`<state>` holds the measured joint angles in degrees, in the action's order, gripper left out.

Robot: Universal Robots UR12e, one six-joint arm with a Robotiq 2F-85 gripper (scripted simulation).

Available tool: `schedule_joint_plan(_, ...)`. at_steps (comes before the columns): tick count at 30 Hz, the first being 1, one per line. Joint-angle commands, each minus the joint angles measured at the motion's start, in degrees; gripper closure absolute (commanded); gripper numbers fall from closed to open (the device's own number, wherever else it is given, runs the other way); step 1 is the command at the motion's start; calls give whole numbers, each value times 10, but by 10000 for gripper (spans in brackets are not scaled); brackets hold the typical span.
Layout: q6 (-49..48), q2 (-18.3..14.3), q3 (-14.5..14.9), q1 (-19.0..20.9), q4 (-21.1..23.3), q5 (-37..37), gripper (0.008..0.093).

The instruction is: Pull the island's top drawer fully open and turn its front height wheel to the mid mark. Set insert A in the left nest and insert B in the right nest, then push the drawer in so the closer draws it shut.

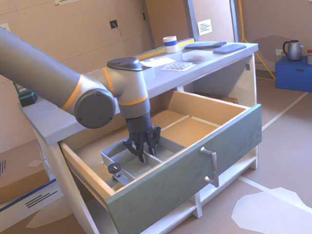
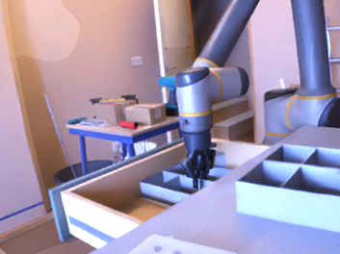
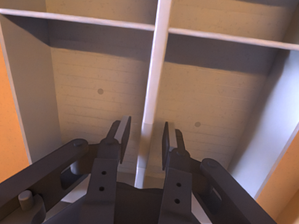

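Observation:
The island's top drawer (image 1: 161, 141) stands pulled out, its green front (image 1: 191, 166) carrying a metal handle (image 1: 211, 166). A grey divided insert (image 1: 141, 157) sits in the drawer's left nest. My gripper (image 1: 146, 155) is low over this insert and open, astride its centre divider wall (image 3: 152, 92) and holding nothing. The right nest (image 1: 186, 131) shows only its cardboard floor. A second grey divided insert (image 2: 316, 187) rests on the island top. A dark height wheel (image 1: 114, 168) with a white mark sits at the drawer's front left corner.
A clear tray (image 1: 195, 56) lies on the island top, with a white and blue cup (image 1: 170, 44), papers (image 1: 177, 66) and dark pads (image 1: 216, 46). A blue cabinet with a kettle (image 1: 293, 50) stands on the far right. Cardboard boxes (image 1: 17, 173) sit on the floor to the left.

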<state>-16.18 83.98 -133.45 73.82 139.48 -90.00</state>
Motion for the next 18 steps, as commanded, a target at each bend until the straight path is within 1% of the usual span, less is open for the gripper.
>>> schedule_joint_plan(1,0,0,0,0,0,0,634)
schedule_joint_plan(9,0,7,3,0,-9,0,634)
schedule_joint_plan(18,0,29,13,0,-41,0,634)
